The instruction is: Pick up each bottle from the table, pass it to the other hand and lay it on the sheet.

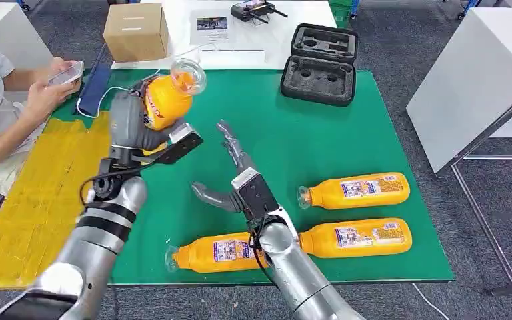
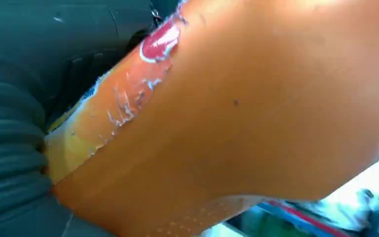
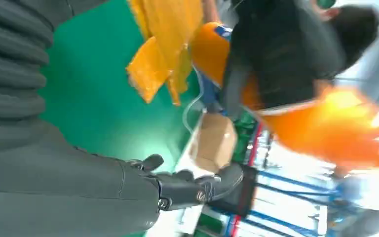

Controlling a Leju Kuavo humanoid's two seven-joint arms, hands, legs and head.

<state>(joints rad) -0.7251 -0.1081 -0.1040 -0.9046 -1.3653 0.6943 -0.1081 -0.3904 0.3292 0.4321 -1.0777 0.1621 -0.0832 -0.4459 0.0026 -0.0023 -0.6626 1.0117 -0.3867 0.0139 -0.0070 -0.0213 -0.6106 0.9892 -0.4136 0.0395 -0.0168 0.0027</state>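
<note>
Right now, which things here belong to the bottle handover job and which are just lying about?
Job: held bottle in left hand; right hand; three bottles on the green mat; yellow sheet.
Lying about: cardboard box; black foam case; controller.

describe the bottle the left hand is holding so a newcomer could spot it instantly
Start at the green mat and go to its edge beside the yellow sheet. There the left hand holds an orange bottle in the air. Unlike the three orange bottles lying flat on the mat, it is raised and tilted.

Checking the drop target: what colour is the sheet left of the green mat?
Yellow sheet, clearest in the head view.
</note>
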